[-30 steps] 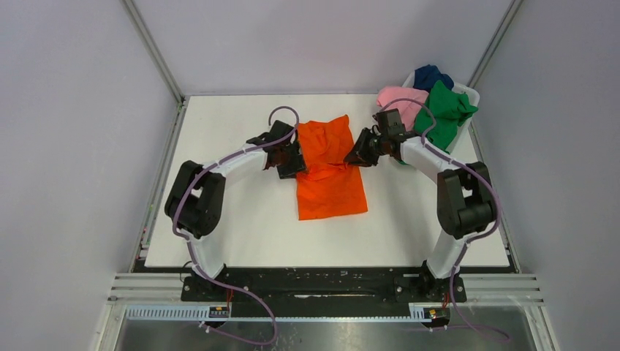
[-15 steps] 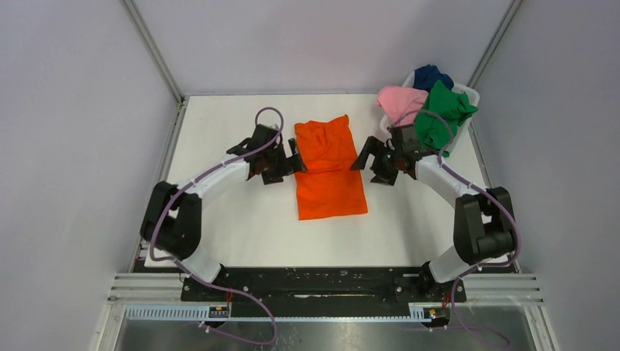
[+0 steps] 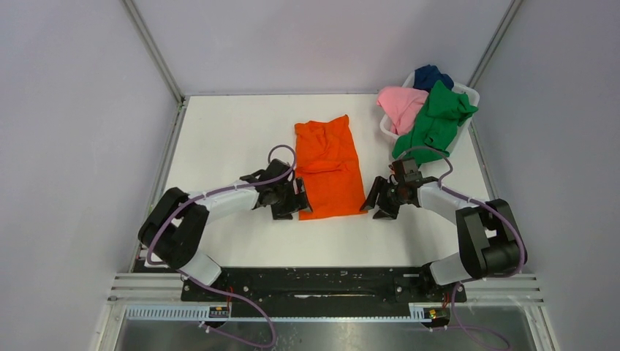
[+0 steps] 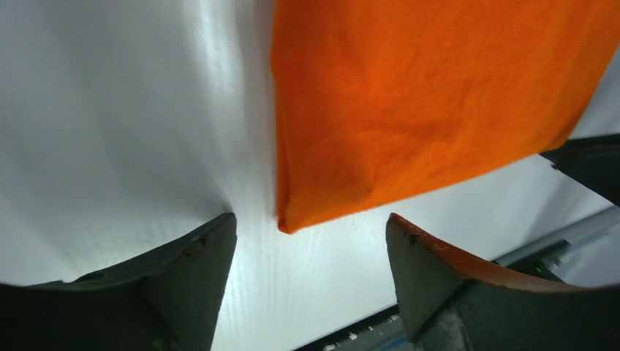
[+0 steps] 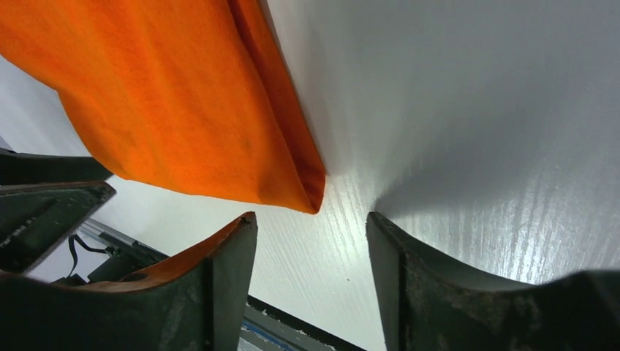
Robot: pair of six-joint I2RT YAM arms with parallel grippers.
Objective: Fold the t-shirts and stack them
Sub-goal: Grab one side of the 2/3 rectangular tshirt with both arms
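White table with the orange t-shirt lying flat at its centre. The left gripper at the shirt's near-left corner and the right gripper at its near-right corner both have their jaws spread, gripping nothing. The green t-shirt, pink t-shirt and dark blue t-shirt are heaped in the white basket beyond its far-right corner.

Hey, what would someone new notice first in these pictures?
A bright orange t-shirt lies folded lengthwise in the middle of the table, the left gripper and right gripper open at its two near corners. The white basket at the far right corner holds a pink shirt, a green shirt and a dark blue shirt.
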